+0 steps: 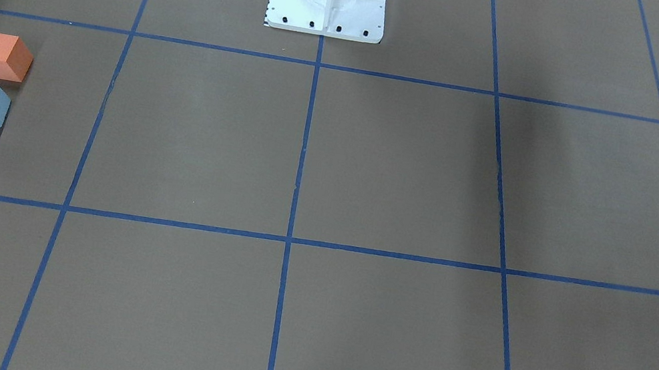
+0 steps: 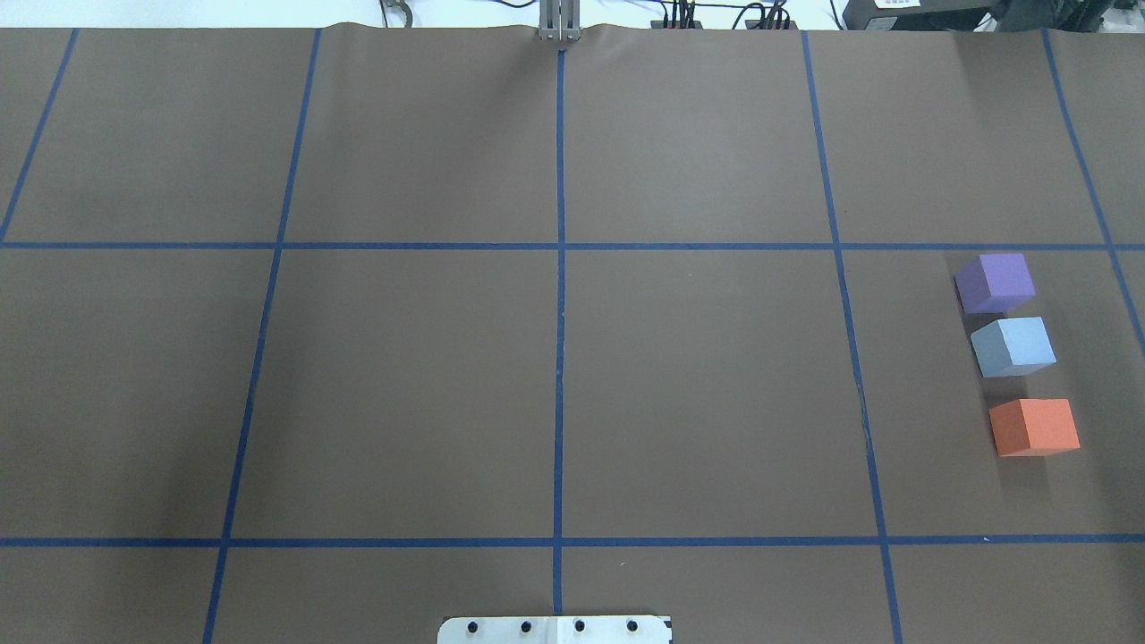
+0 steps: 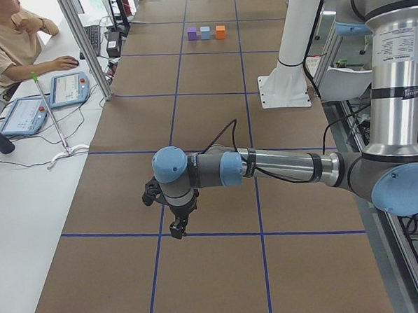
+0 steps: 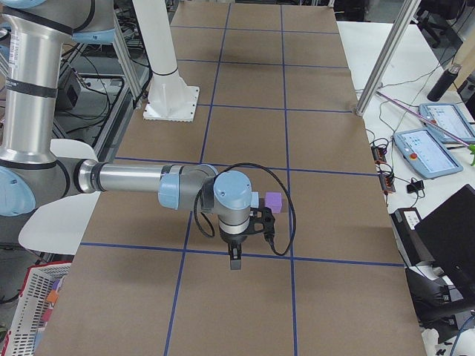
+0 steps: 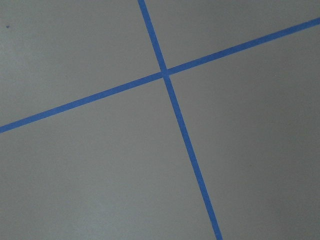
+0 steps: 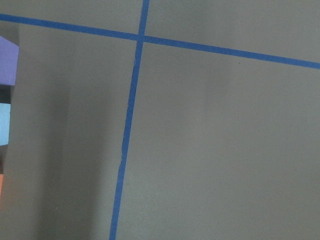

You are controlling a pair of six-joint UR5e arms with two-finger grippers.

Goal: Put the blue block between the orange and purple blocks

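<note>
The blue block [image 2: 1013, 346] sits on the worktop [image 2: 572, 402] between the purple block [image 2: 994, 283] and the orange block [image 2: 1034, 427] — placed, I judge; best not to disturb the row. Left fingers [image 3: 176, 232] and right fingers [image 4: 234, 261] — released or clenched, I cannot tell.

The left arm [image 3: 280, 167] comes down from its shoulder, bends at the elbow and stretches level, with the wrist turned so the left gripper [image 3: 176, 227] points straight down. The right arm [image 4: 133, 178] holds the same pose, its right gripper [image 4: 234, 258] also hanging downward. Whether either gripper's fingers are apart or together cannot be told.
</note>
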